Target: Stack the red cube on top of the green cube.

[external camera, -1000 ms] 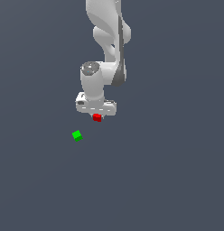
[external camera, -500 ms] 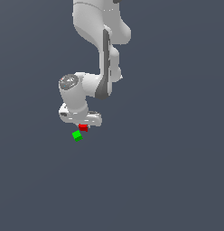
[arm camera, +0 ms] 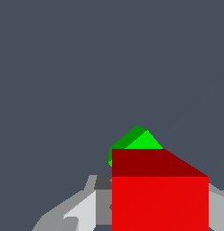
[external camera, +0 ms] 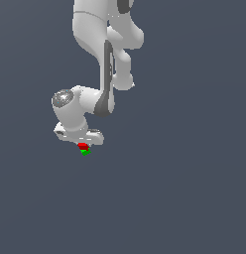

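The white robot hand [external camera: 83,144] is closed on the small plain bright-red cube [external camera: 83,146], which sits between its fingers just under the palm; in the wrist view the red cube [arm camera: 160,198] fills the near foreground with a pale finger [arm camera: 82,212] showing against one of its sides, the other finger being mostly cut off by the picture's edge; directly beneath it lies the small plain bright-green cube [external camera: 86,152], resting on the flat dark grey tabletop [external camera: 184,198]; in the exterior view the green one peeks out under the red one and a little toward that view's right, and in the wrist view a corner of the green cube [arm camera: 134,140] shows past the red cube's far edge, turned somewhat relative to it; so the two are nearly but not squarely lined up, and whether their faces already touch cannot be told; the coming move seems to turn on that vertical relation, green straight below the hand, so a short straight lowering and a release would likely finish the stack; a slight offset could leave the red cube overhanging.
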{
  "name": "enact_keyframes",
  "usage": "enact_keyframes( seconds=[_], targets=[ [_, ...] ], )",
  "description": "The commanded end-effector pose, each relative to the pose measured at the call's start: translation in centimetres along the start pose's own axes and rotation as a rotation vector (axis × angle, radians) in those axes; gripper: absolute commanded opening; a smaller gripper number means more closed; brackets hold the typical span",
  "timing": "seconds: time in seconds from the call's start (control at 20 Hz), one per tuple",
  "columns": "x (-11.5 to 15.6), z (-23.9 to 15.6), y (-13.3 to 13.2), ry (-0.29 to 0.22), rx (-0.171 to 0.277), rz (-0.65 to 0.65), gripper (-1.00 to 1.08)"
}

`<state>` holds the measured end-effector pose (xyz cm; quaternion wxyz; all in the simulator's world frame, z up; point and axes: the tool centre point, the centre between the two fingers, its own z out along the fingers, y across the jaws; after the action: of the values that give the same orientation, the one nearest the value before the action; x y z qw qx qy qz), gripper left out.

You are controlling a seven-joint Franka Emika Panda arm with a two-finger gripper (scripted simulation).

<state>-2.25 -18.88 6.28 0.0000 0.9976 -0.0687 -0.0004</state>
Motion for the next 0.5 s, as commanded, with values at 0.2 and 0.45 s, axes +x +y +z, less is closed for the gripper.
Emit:
enact_keyframes(
  seconds=[0.2,0.45],
  targets=[
    [0.63,0.12,0.47,0.001,0.0,-0.001,-1.0],
    [0.63,0.12,0.47,0.001,0.0,-0.001,1.0]
  ],
)
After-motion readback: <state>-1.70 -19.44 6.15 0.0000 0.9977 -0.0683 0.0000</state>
